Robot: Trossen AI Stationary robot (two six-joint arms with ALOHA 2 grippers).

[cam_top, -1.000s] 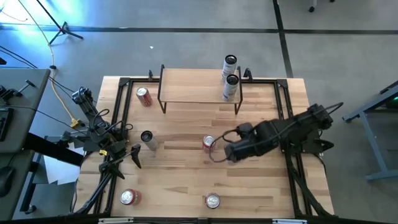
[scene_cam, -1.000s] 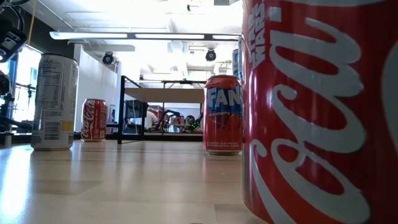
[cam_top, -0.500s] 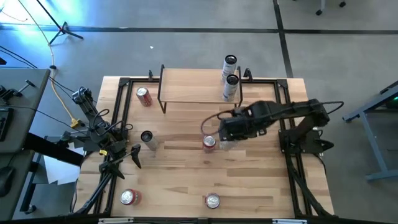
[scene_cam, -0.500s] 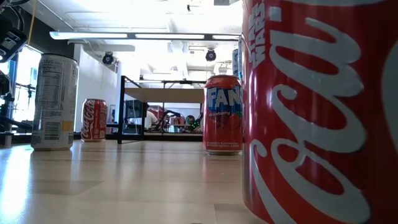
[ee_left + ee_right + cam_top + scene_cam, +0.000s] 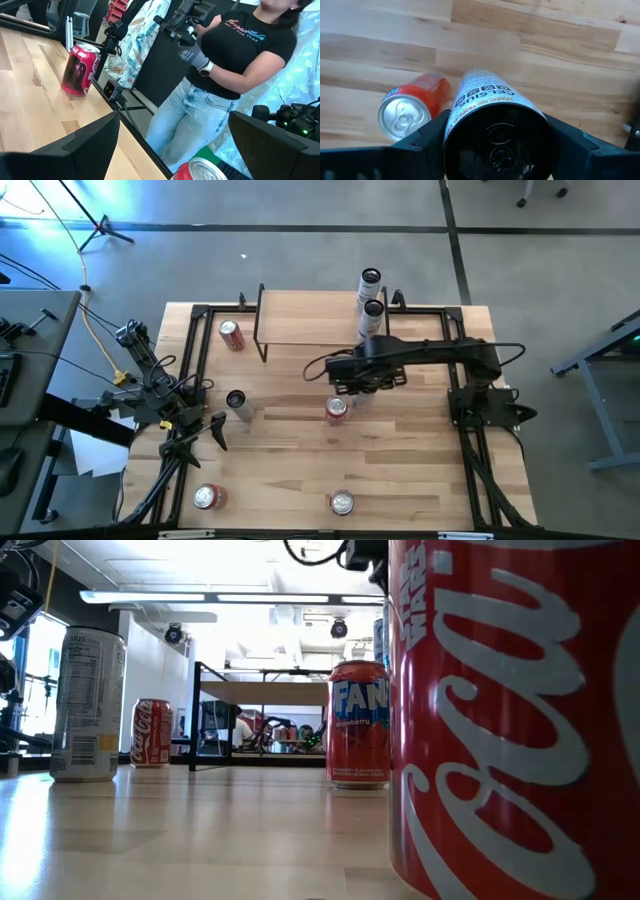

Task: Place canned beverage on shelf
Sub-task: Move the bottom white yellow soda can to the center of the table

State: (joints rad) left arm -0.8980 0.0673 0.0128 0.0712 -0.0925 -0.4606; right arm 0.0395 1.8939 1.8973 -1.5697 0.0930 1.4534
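Since the earlier high views the right arm has moved over the middle of the table [image 5: 300, 440] toward the shelf, and the right gripper [image 5: 358, 380] now hangs just in front of the shelf [image 5: 310, 320], above the bare boards between that riser and an orange can [image 5: 336, 409]. Its two fingers are clamped on a slim white can [image 5: 492, 127], whose dark top lid fills the right wrist view and whose printed side reads as white with dark lettering; the can is carried clear of the tabletop, with the orange can [image 5: 410, 107] standing below and to one side of it. So the step in hand looks like the carry: the beverage is lifted and on its way, not yet set down. Two slim white cans [image 5: 371, 308] already stand at the right end of the shelf, so the next move, as I judge it, calls for raising the held can above the plank, bringing it over free wood to the left of those two, setting it down upright and only then letting go; crowding them risks a knock. The left gripper [image 5: 210, 425] waits at the left edge of the table with its fingers spread wide and nothing between them, near a grey can [image 5: 236, 402]; a person stands beyond the table in its wrist view.
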